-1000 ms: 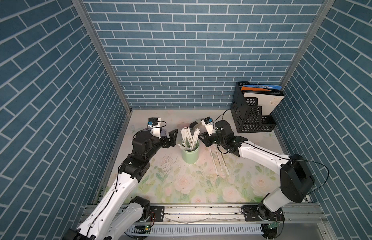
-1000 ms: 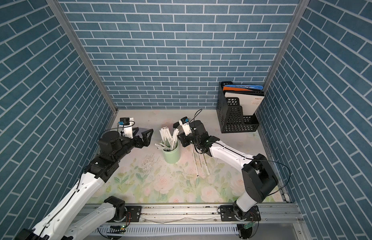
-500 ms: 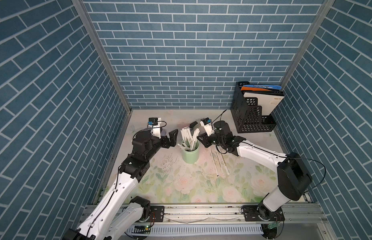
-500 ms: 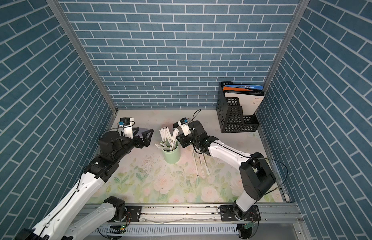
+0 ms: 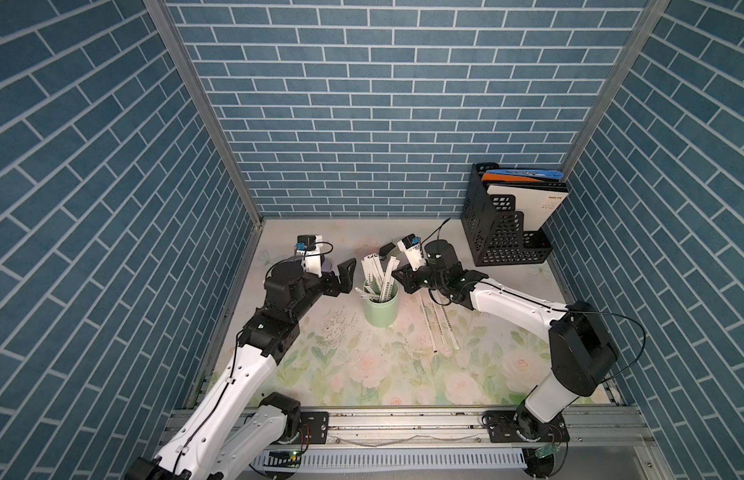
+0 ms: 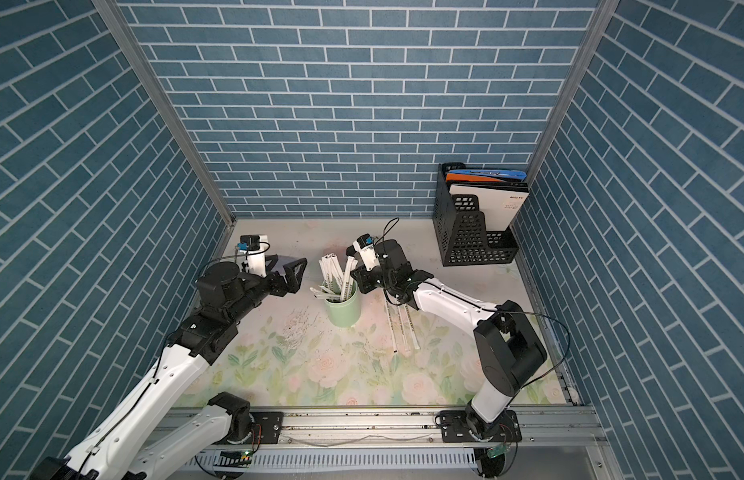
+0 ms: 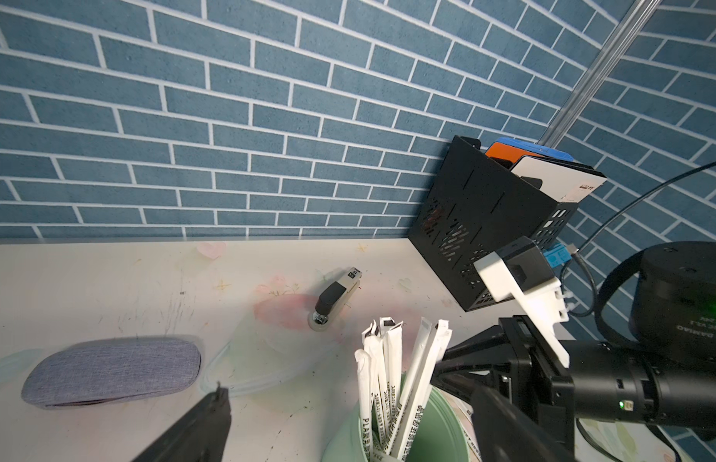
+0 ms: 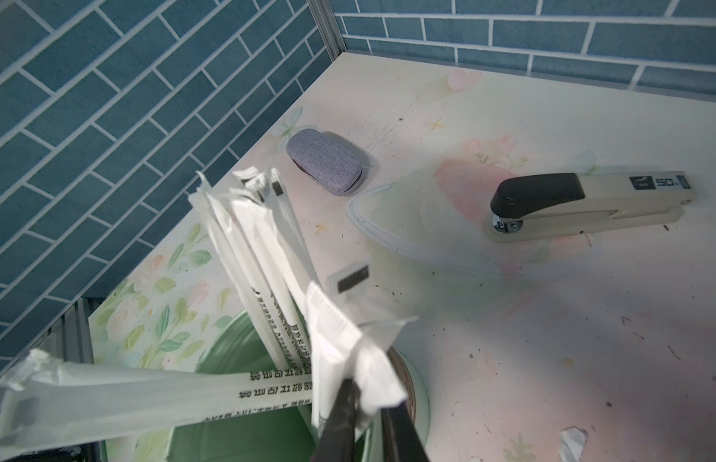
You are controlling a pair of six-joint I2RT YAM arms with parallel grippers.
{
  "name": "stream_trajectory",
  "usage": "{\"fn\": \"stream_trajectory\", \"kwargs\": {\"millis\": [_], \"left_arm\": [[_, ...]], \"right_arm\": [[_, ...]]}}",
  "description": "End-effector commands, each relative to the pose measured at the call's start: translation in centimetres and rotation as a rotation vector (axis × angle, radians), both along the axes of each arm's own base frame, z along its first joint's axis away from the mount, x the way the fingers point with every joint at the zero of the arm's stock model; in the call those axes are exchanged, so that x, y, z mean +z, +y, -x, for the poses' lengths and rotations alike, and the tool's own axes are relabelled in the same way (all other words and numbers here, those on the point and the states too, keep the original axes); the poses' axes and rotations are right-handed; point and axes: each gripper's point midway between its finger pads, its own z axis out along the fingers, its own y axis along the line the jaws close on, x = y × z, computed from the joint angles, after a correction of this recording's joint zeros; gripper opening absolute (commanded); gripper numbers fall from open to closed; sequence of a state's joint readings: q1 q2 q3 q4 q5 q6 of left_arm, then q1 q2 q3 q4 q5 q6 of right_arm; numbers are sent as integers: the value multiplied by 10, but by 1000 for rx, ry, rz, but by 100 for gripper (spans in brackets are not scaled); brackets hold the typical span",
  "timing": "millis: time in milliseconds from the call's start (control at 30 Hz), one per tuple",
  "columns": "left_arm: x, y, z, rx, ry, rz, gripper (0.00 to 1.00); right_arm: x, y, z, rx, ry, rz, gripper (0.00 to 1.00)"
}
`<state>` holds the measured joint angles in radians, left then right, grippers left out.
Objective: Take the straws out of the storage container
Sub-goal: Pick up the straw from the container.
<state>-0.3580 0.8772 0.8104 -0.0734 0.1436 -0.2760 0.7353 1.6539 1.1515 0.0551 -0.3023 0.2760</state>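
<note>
Right wrist view: right tool (image 8: pixel 370 400) pinches straws (image 8: pixel 264 272) at storage container (image 8: pixel 228 344) rim (left tool (image 5: pixel 336 272) gapes nearby).

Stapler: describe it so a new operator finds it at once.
Start at the black file holder in the back corner. On the table between it and the grey fabric case, behind the green cup of straws, lies the stapler. It alone is hard and beige with a black cap.
</note>
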Motion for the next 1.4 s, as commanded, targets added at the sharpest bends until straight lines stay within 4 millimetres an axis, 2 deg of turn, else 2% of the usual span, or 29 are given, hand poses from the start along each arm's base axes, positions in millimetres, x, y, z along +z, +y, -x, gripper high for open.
{"fn": "stream_trajectory", "kwargs": {"millis": [0, 167, 600, 1033, 1367], "left_arm": [[1, -2, 1, -12, -4, -1, 99], [0, -2, 1, -11, -3, -1, 99], [1, -2, 1, -14, -6, 1, 100], [2, -3, 2, -16, -8, 3, 100], [2, -3, 2, -16, -8, 3, 100]], "right_arm": [[16, 7, -1, 6, -15, -42, 7], [28, 6, 3, 13, -26, -58, 3], [68, -4, 15, 9, -79, -97, 3], [96, -10, 18, -1, -128, -115, 3], [137, -12, 16, -35, -156, -200, 1]]}}
